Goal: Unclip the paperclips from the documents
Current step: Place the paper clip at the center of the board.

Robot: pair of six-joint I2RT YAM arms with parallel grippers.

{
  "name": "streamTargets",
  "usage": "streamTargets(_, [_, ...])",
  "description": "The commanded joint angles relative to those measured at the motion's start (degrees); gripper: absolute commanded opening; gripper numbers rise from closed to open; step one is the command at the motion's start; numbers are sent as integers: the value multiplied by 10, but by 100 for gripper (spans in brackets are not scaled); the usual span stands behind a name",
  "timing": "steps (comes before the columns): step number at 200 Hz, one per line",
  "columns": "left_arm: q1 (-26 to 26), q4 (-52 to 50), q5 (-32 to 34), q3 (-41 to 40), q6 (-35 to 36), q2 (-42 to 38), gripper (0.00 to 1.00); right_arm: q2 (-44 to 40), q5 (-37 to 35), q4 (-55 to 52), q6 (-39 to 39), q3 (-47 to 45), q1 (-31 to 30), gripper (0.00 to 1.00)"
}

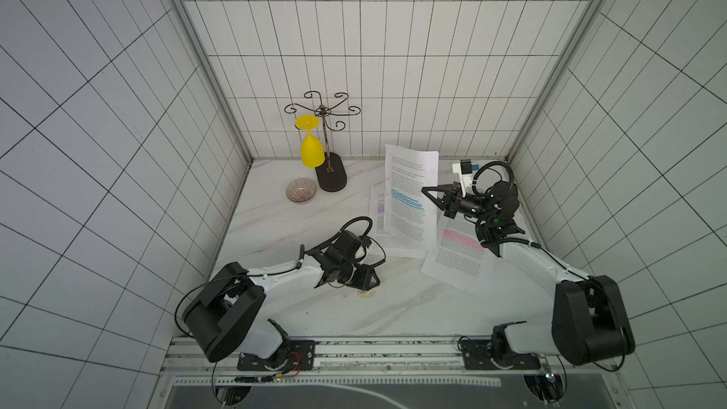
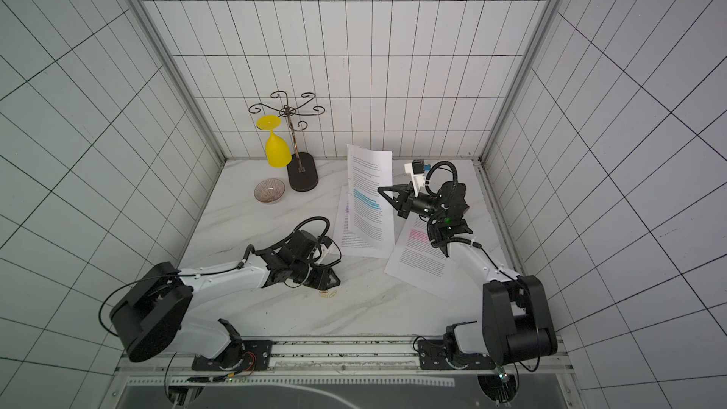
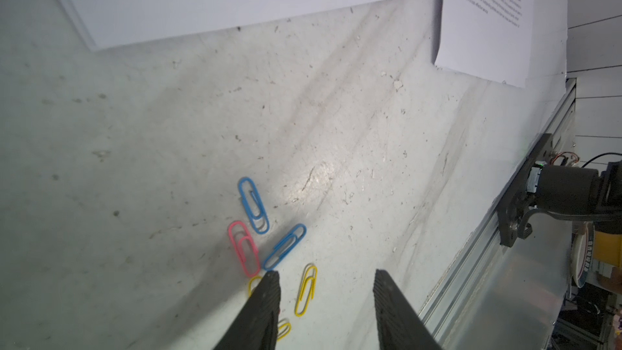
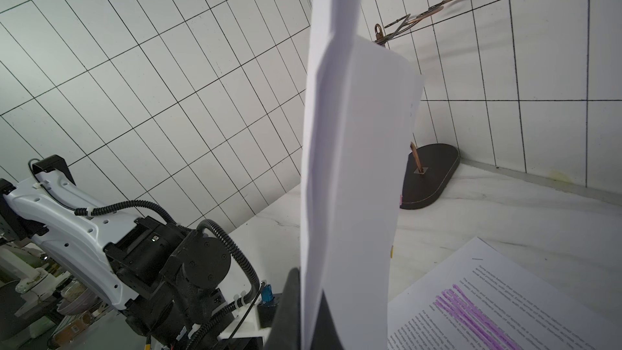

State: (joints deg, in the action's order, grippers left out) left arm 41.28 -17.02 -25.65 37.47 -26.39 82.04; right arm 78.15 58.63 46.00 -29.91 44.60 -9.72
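Observation:
Several loose paperclips (image 3: 253,205), blue, pink and yellow, lie on the marble table; in both top views they are a small cluster (image 1: 366,293) near the front. My left gripper (image 3: 326,274) hangs open just above them, holding nothing, with one yellow clip (image 3: 307,289) between its fingers and another partly hidden by a finger. My right gripper (image 1: 425,190) is shut on the right edge of the blue-banded document (image 1: 409,198), holding it upright. Tiny pink (image 4: 400,199) and yellow (image 4: 391,251) clips show on its far edge. The purple-banded document (image 4: 505,304) and the pink-banded one (image 1: 460,253) lie flat.
A wire rack (image 1: 326,143) with a hanging yellow goblet (image 1: 312,149) stands at the back left, a small ribbed bowl (image 1: 301,190) in front of it. A white and blue camera mount sits on my right wrist. A metal rail (image 3: 488,240) edges the table front.

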Motion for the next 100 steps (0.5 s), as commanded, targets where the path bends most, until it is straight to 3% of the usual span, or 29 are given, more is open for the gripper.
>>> streamTargets(1, [3, -1, 8, 25, 8, -21, 47, -6, 0, 3, 13, 5, 7, 0])
streamTargets(28, [-8, -33, 32, 65, 46, -57, 47, -8, 17, 15, 6, 5, 8, 0])
streamTargets(53, [-74, -9, 21, 85, 71, -115, 48, -12, 45, 56, -22, 1, 7, 0])
streamTargets(75, [-163, 96, -27, 70, 79, -168, 64, -16, 63, 110, -61, -7, 4, 0])
streamTargets(100, [-223, 225, -61, 64, 85, -190, 75, -19, 86, 151, -88, -13, -3, 0])
